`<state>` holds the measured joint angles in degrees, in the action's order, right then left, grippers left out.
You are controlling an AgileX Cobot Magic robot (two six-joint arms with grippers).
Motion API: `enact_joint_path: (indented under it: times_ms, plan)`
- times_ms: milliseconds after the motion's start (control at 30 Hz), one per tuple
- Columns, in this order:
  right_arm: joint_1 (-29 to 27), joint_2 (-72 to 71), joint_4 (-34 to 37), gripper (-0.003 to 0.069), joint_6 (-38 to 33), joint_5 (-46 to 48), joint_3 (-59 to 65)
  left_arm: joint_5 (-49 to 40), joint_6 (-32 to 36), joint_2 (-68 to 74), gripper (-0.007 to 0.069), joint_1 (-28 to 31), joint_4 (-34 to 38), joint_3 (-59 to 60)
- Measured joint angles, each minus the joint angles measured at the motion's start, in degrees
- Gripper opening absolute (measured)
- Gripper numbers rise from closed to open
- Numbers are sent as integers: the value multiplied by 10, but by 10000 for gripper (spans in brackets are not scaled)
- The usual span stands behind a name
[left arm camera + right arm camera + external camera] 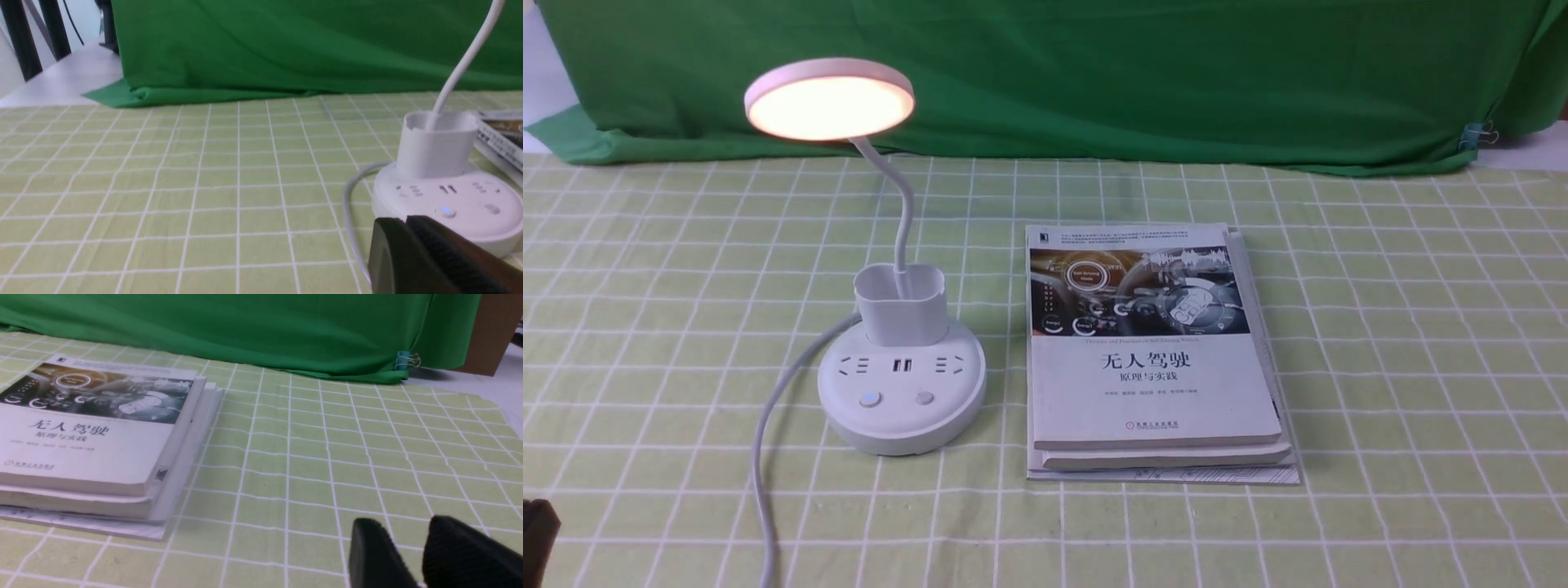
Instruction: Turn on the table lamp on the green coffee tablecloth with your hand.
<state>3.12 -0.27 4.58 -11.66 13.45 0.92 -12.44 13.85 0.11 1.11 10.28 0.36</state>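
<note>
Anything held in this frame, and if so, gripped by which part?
Nothing is held: the left gripper is shut on nothing, and the right gripper stands open and bare.

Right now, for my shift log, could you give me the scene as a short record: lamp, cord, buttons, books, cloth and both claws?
lamp: lit, upright
cord: runs from the base toward the robot
buttons: two, on the base's near side; left one bluish
books: stacked, right of the lamp
cloth: light green, white grid, under lamp and books
left claw: shut, nothing seen held
right claw: open
</note>
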Motion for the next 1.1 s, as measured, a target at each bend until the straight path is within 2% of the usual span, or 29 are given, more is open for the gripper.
enact_joint_path:
  times_ms: [1100]
  plan:
    - [0,0,0,244,0,0,0,-11,-4,-2,18,0,8,1]
